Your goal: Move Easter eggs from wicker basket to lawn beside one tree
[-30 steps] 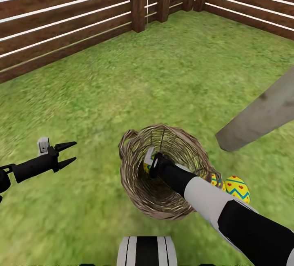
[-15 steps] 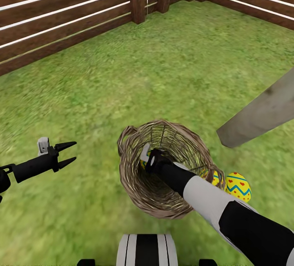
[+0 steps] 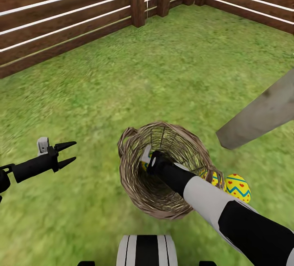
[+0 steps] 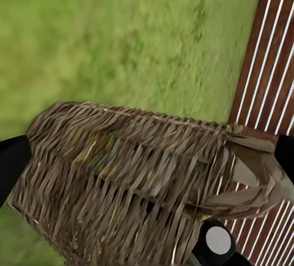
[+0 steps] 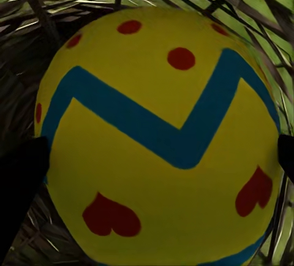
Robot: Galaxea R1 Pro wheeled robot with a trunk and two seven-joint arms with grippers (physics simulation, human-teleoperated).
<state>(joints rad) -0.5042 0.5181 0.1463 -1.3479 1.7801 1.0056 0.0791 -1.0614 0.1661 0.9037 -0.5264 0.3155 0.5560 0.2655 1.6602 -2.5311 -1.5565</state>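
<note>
The wicker basket (image 3: 134,184) stands on the lawn (image 3: 183,74) just in front of me. My right arm reaches down into it, and the right gripper (image 3: 148,160) is shut on an Easter egg (image 5: 153,137), with a dark finger (image 5: 18,186) at each side of it. Two more Easter eggs lie on the grass right of the basket: one in the open (image 3: 238,187), one half hidden behind the rim (image 3: 212,178). The tree's pale trunk (image 3: 261,115) rises just beyond them. My left gripper (image 3: 67,154) hovers open left of the basket, whose woven side (image 4: 122,180) it faces.
A reddish-brown slat fence (image 3: 61,16) bounds the garden at the left and back, with posts (image 3: 138,0) at the far corner. Open grass stretches between the basket and the fence. My base (image 3: 147,251) is at the near edge.
The head view has shifted slightly. The right gripper stays inside the basket at the egg, with hardly any movement. The left arm has not moved.
</note>
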